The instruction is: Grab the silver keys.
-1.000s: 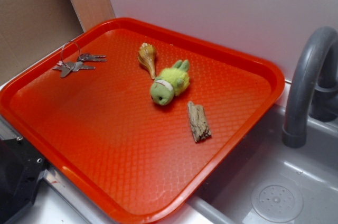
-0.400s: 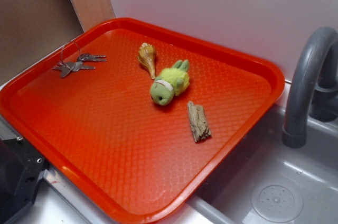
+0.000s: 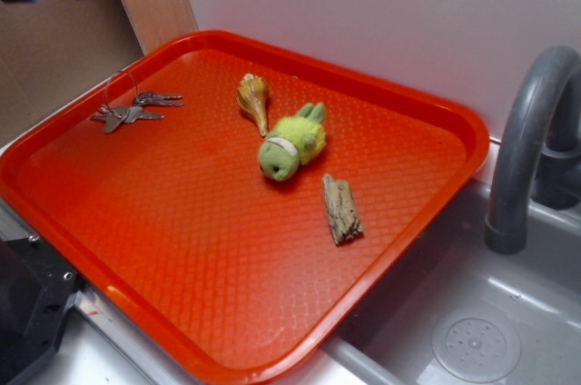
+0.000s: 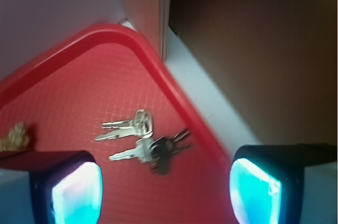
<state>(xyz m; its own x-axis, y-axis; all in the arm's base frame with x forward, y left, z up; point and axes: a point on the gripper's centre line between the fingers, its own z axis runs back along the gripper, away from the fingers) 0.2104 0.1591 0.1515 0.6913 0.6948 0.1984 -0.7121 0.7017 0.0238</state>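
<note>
You are still on the approach: the silver keys (image 3: 130,109) lie untouched in the tray's far left corner.

Your gripper (image 4: 163,189) hangs well above them with its two pads (image 4: 76,192) spread wide and nothing between them; in the outside view only a bit of it shows at the top left edge. In the wrist view the keys sit in the gap between the pads, a little toward the red tray (image 3: 227,294) rim, so the line-up looks roughly right. Next, I judge, you need to drop straight down and close across the flat blades, keeping clear of the raised rim. The green plush toy (image 3: 292,143), shell (image 3: 254,100) and wood chip (image 3: 341,209) lie well apart from the keys.
</note>
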